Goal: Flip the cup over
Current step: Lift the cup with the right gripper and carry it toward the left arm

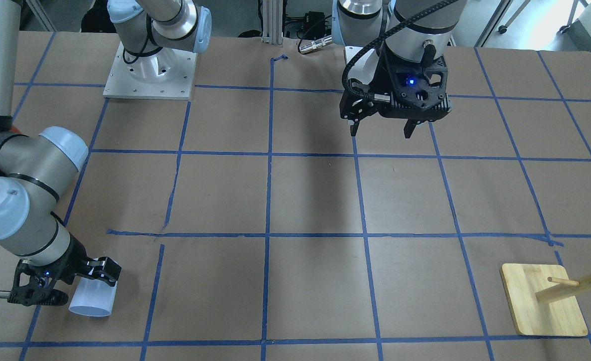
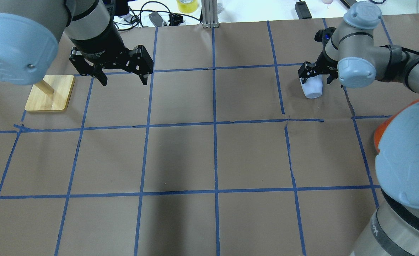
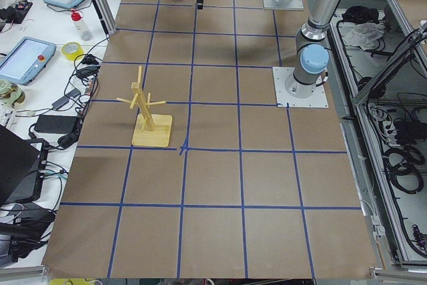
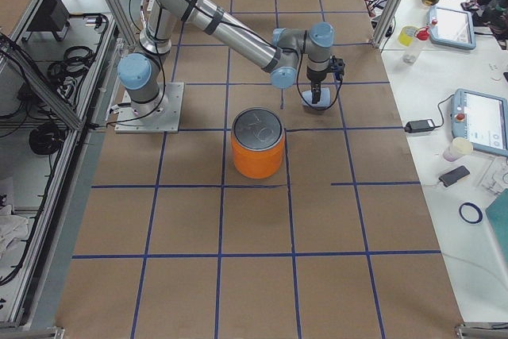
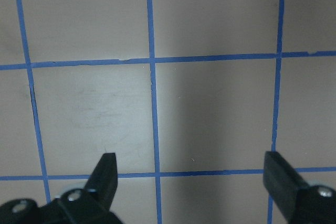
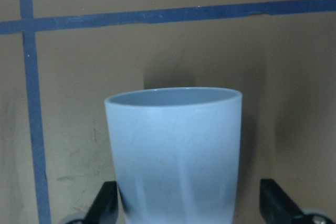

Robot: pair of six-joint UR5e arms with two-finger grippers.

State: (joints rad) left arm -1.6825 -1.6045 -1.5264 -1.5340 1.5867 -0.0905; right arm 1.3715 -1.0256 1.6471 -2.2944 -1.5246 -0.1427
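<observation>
— So, right gripper (image 6: pixel 189 190) first: what have you got?

— In your wrist view the fingers are spread, straddling the narrow end of the cup (image 6: pixel 173 150). The lower-left finger sits right at the wall. The lower-right finger stands clear, with brown paper showing between it and the cup. The jaws are open round it, not clamped.

— And the cup itself?

— Pale blue-white, wide rim pointing away from the pincer, toward the top of that frame. In the front-facing view you find it at lower left under the gripper, wide end lowest in the frame. In the overhead view it is at upper right. It rests on the table (image 1: pixel 315 200), not lifted. A blue tape line (image 6: pixel 157 15) crosses beyond the rim, near the frame's top.

— Left side?

— Your left gripper (image 1: pixel 380 131) hangs upper centre-right in the front-facing view, fingers wide apart over bare paper. Its wrist camera gives you paper and tape grid. It is well apart from the cup.

— Anything else?

— A wooden peg rack (image 1: pixel 543 301) at lower right of the front-facing frame. An orange can (image 4: pixel 257 155) with a silver lid at centre of the right-side view, near the cup, not touching.
</observation>
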